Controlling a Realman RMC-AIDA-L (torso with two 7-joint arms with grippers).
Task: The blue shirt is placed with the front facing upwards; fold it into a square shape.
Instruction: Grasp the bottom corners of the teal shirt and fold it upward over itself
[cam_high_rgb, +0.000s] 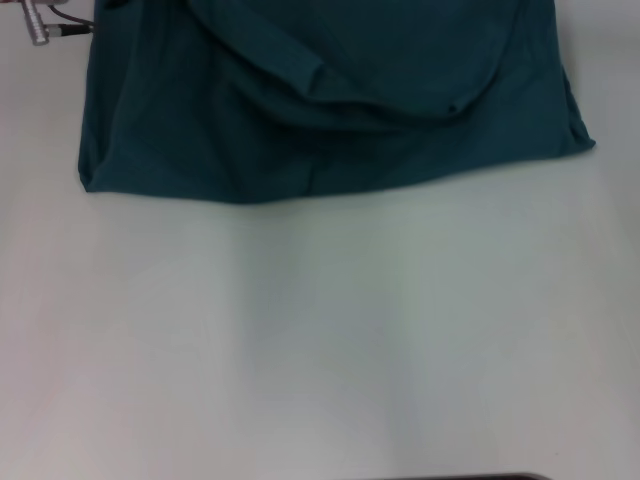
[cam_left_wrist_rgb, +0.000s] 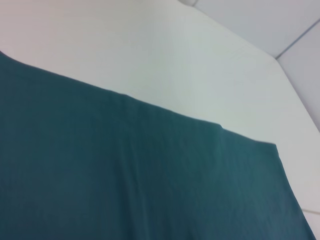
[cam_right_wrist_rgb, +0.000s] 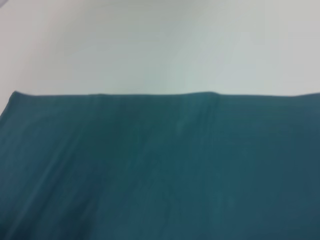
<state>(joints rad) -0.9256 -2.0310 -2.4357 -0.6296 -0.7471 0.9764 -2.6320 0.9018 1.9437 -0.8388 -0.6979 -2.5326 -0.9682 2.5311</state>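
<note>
The blue shirt (cam_high_rgb: 330, 110) lies on the white table (cam_high_rgb: 320, 340) at the far side, running out of the head view's top. Its near edge runs from the left corner (cam_high_rgb: 88, 185) to the right corner (cam_high_rgb: 585, 143). A doubled-over layer with a curved, rumpled edge (cam_high_rgb: 400, 108) rests on top of it. No chest letters show. In both wrist views the shirt (cam_left_wrist_rgb: 125, 185) (cam_right_wrist_rgb: 160, 170) fills the near part, smooth with faint creases. Only a metal plug with a cable (cam_high_rgb: 45, 27) from my left arm shows at the far left. Neither gripper's fingers are visible.
Bare white table (cam_left_wrist_rgb: 165, 60) (cam_right_wrist_rgb: 160, 45) stretches beyond the shirt's edge in both wrist views. The table's corner and pale floor tiles (cam_left_wrist_rgb: 280, 20) show in the left wrist view. A dark strip (cam_high_rgb: 480, 477) lies at the table's near edge.
</note>
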